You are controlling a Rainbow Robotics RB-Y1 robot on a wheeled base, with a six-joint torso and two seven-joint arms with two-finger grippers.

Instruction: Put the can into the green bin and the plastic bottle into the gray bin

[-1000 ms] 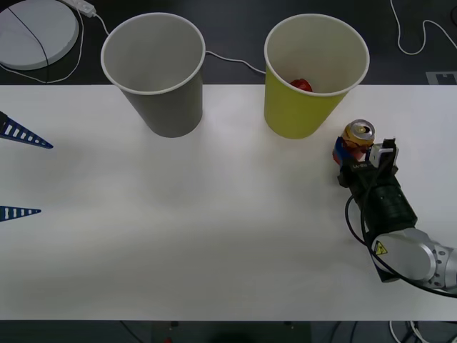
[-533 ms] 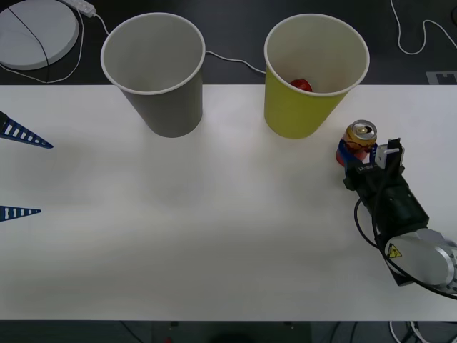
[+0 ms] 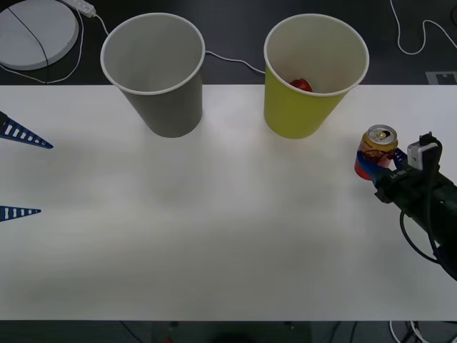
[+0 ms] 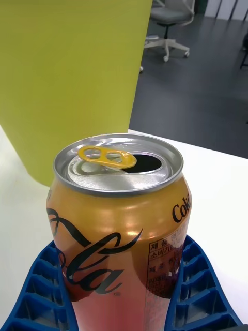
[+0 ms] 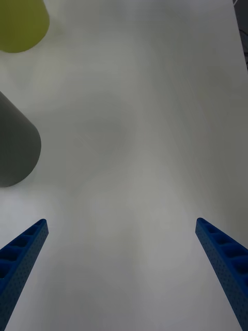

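Jaws on the right gripper [image 4: 124, 305] are clamped on the small red drink can with orange-yellow upper part and silver top [image 3: 376, 151]; blue ribbed fingers [image 4: 44, 289] press both sides of its lower body, can upright, opened pull-tab up. Jaws on the left gripper [image 5: 121, 269] spread wide, holding nothing, parked over the left edge of the white table [image 3: 214, 229].

Changes vs. a second ago:
- can and right gripper have shifted toward the robot's right, farther from the large yellow-green tapered cup-shaped bin [image 3: 314, 75]
- right arm sits farther out past the right table edge, less of it in the front view
- both bins and left gripper unchanged

Positions now: can near the right table edge, beside and in front of the yellow-green bin, not touching it. The can base is lifted off the table. Large gray tapered cup-shaped bin [image 3: 156, 71] stands at the back, left of the green one, well apart from it.

Counts:
- 1 can
- 2 bins (1 gray, 1 yellow-green)
- 1 small red object [image 3: 300, 85] inside the yellow-green bin
- 2 grippers
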